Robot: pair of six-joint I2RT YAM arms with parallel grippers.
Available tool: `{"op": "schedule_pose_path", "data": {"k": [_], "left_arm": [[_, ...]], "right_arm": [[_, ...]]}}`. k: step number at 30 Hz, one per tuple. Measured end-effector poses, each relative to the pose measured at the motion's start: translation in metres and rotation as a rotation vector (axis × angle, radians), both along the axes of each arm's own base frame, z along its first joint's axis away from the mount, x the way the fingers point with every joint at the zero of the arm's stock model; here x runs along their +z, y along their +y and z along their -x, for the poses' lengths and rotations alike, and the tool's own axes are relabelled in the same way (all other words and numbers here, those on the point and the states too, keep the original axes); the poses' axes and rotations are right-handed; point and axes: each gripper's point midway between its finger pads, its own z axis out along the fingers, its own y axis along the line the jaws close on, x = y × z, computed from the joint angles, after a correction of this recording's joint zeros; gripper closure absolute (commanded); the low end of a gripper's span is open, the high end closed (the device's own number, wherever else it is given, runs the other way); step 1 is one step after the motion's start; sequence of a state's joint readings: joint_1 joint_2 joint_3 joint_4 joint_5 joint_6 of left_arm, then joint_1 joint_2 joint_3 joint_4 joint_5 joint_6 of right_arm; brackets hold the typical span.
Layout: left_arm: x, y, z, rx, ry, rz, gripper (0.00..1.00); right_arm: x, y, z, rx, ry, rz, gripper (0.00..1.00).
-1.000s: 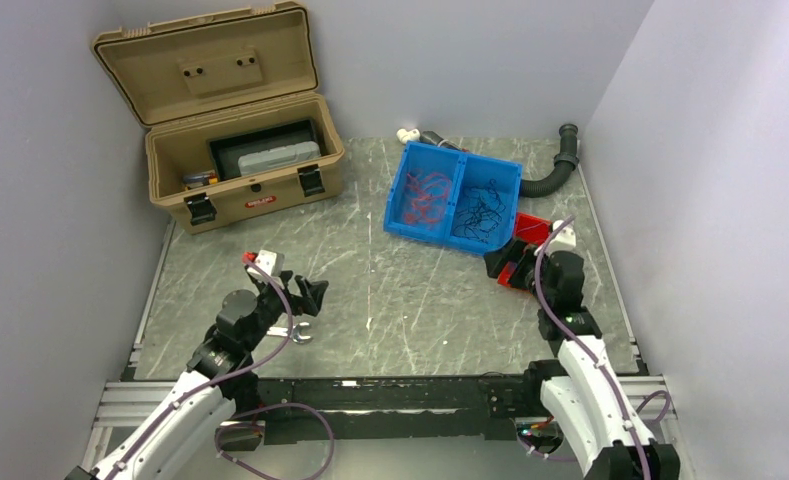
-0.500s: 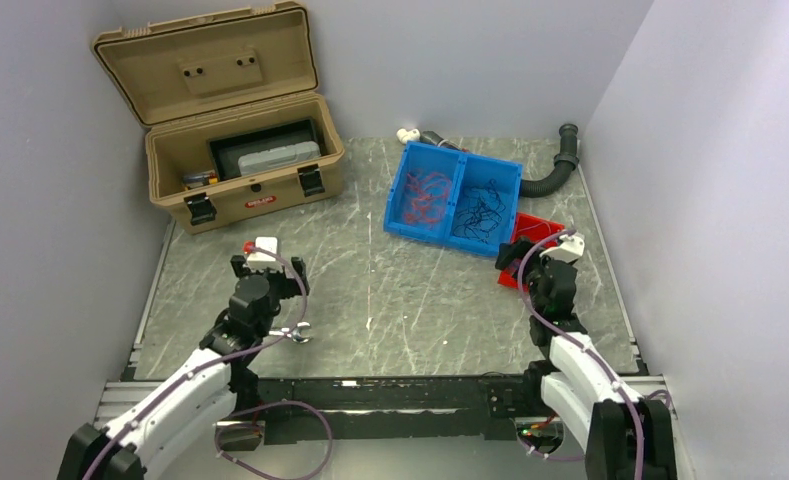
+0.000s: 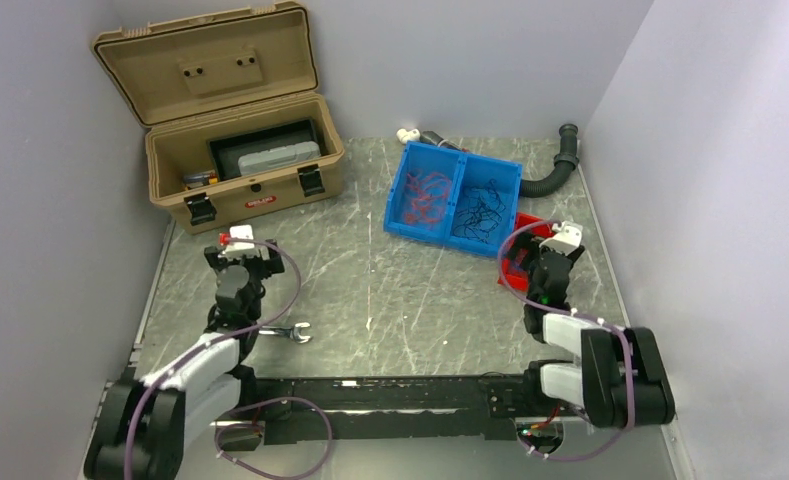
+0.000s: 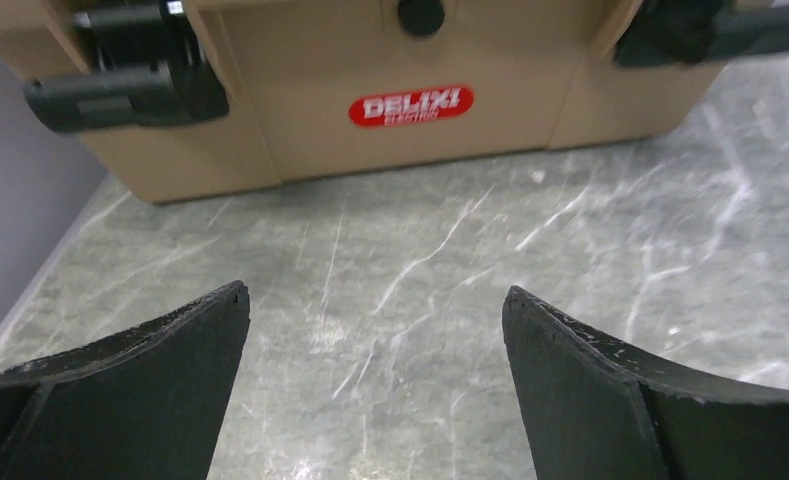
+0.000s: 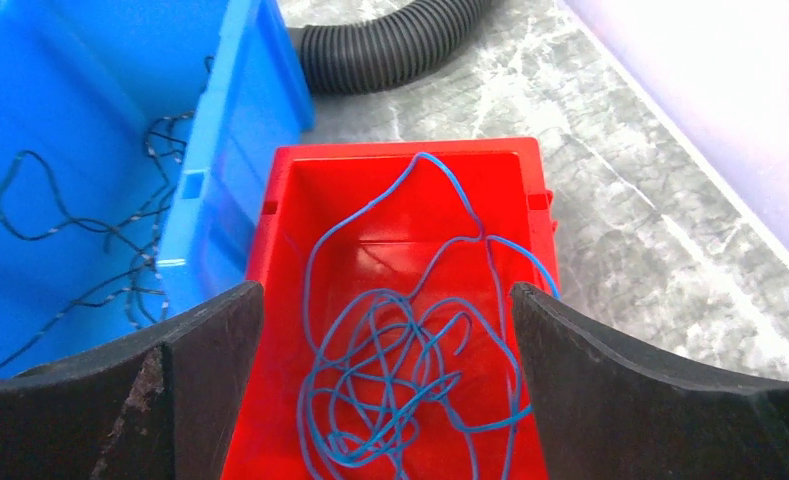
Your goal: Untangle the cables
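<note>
The cables lie sorted by colour in bins. Thin blue wires (image 5: 410, 370) are tangled in a small red bin (image 5: 400, 148), which stands at the right of the table (image 3: 518, 243). My right gripper (image 5: 385, 300) hangs open just above that tangle, holding nothing (image 3: 542, 262). Red wires (image 3: 425, 195) fill the left half of a blue bin (image 3: 460, 155), and black wires (image 3: 480, 210) its right half (image 5: 80, 230). My left gripper (image 4: 375, 300) is open over bare table and faces the toolbox (image 3: 235, 262).
A tan toolbox (image 3: 240, 150) stands open at the back left, its front wall close ahead of the left fingers (image 4: 370, 130). A wrench (image 3: 290, 333) lies near the left arm. A black corrugated hose (image 3: 555, 170) curves behind the bins. Walls close in both sides.
The left gripper has turned somewhat to the left, toward the toolbox. The right arm has folded back, its gripper shifting over the red bin. Nothing was picked up.
</note>
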State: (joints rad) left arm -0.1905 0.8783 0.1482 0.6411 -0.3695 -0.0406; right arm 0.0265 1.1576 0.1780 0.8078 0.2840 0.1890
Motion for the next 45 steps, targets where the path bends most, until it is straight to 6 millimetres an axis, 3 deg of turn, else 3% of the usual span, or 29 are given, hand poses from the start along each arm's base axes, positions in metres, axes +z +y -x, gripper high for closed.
{"op": "schedule_pose_path", "data": {"k": [4, 6, 10, 13, 16, 27, 45], "left_arm": [[-0.036, 0.008, -0.003, 0.015, 0.077, -0.034, 0.01], [-0.044, 0.011, -0.005, 0.013, 0.112, -0.042, 0.01], [-0.029, 0.015, -0.019, 0.013, 0.084, -0.021, 0.01], [-0.021, 0.02, -0.025, 0.021, 0.06, 0.004, 0.07], [-0.018, 0.022, -0.027, 0.021, 0.054, 0.013, 0.01], [-0.019, 0.02, -0.01, 0.003, 0.001, 0.016, 0.01], [-0.014, 0.015, -0.011, -0.025, -0.022, 0.012, 0.01]], "right_arm": [[-0.009, -0.006, -0.006, -0.011, 0.002, 0.065, 0.0], [-0.01, -0.002, -0.011, 0.023, -0.005, 0.092, 0.0], [-0.01, 0.004, -0.021, 0.068, -0.043, 0.126, 0.0], [-0.009, -0.002, -0.025, 0.019, -0.04, 0.124, 0.0], [-0.009, -0.009, -0.026, -0.021, -0.035, 0.124, 0.0], [-0.011, -0.009, -0.028, -0.023, -0.023, 0.126, 0.0], [-0.011, -0.009, -0.028, -0.023, -0.023, 0.126, 0.0]]}}
